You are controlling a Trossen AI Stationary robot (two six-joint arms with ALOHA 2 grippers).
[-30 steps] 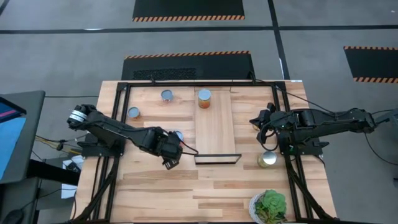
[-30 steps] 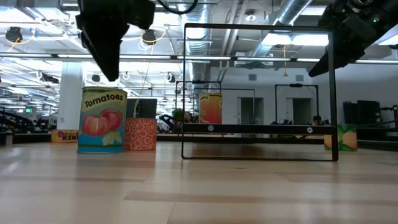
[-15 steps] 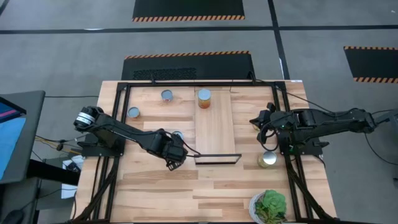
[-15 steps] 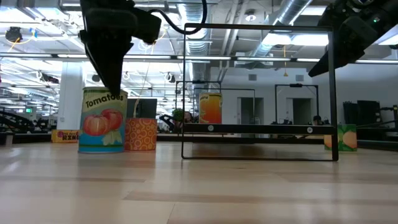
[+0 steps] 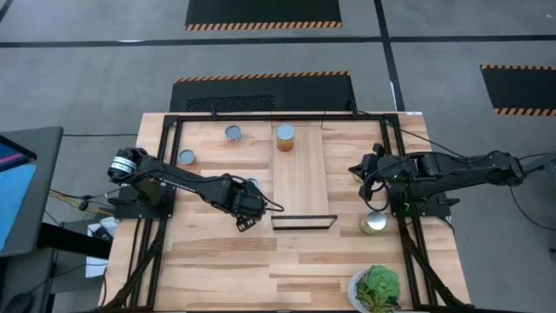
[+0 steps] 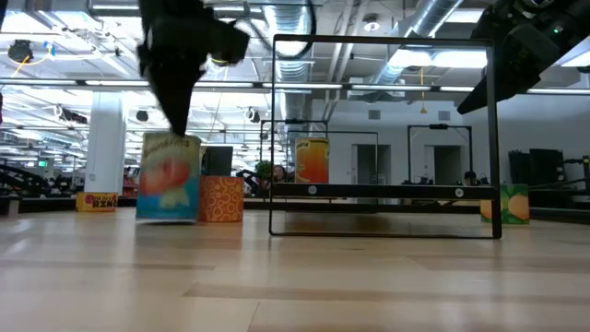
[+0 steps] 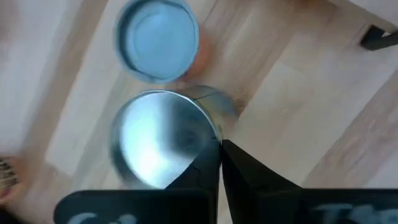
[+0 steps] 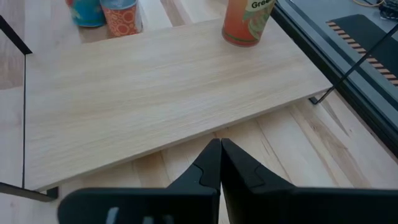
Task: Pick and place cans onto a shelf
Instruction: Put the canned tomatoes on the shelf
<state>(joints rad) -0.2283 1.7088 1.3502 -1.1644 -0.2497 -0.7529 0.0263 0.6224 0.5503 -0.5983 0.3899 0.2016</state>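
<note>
Left of the shelf [image 5: 300, 178], your left gripper [image 7: 219, 163] is pressed together beside the tomato can [image 6: 169, 177], holding nothing; rigid, slick metal, so grasp mid-wall.

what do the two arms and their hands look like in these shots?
Both arms are dark, near-black, jointed links. The left arm has a silver round cap at its shoulder joint and a thin dark cable looping off by its hand. The right arm carries bundled black cables near its hand. Each hand has two flat, tapered black fingers.
</note>
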